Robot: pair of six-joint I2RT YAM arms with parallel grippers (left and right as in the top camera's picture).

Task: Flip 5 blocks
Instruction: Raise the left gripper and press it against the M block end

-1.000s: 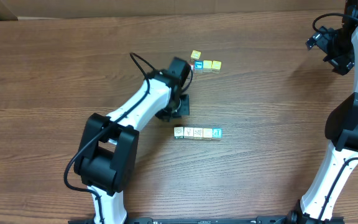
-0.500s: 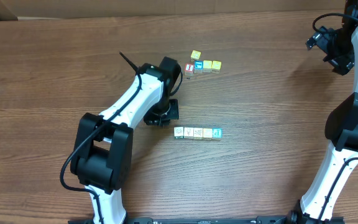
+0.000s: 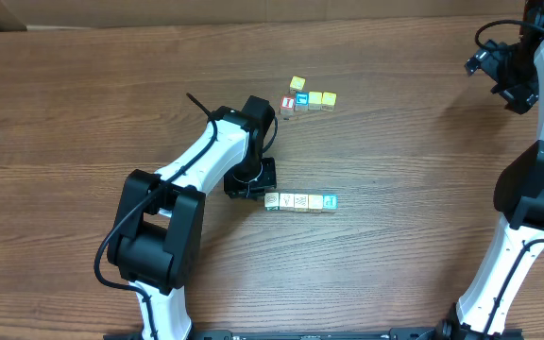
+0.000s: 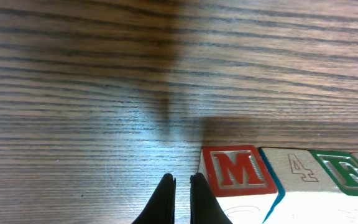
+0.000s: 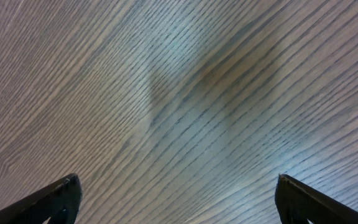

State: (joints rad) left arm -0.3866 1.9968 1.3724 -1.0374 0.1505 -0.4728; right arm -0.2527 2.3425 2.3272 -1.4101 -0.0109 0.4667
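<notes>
Plenty of elbow room on this table: it's bare wood from the right end of the row of blocks out to the right arm, and bare wood on the near side of the row too. The table's far edge runs along the top of the overhead view. The five task blocks sit mid-table in one tight line, side by side. The left gripper is down at the left end of that line with its jaws pressed together, tips just beside the end block. I can't tell if they actually touch it. In the wrist view that block shows a red M, and the next ones show a 4 and a green F. The right gripper hangs way off near the far right corner, jaws wide apart, over plain wood. The only other stuff is a second cluster further back, well apart from the row. It has five cubes: one red-lettered, one blue-faced, and three yellow, with one yellow sitting slightly behind the rest.
</notes>
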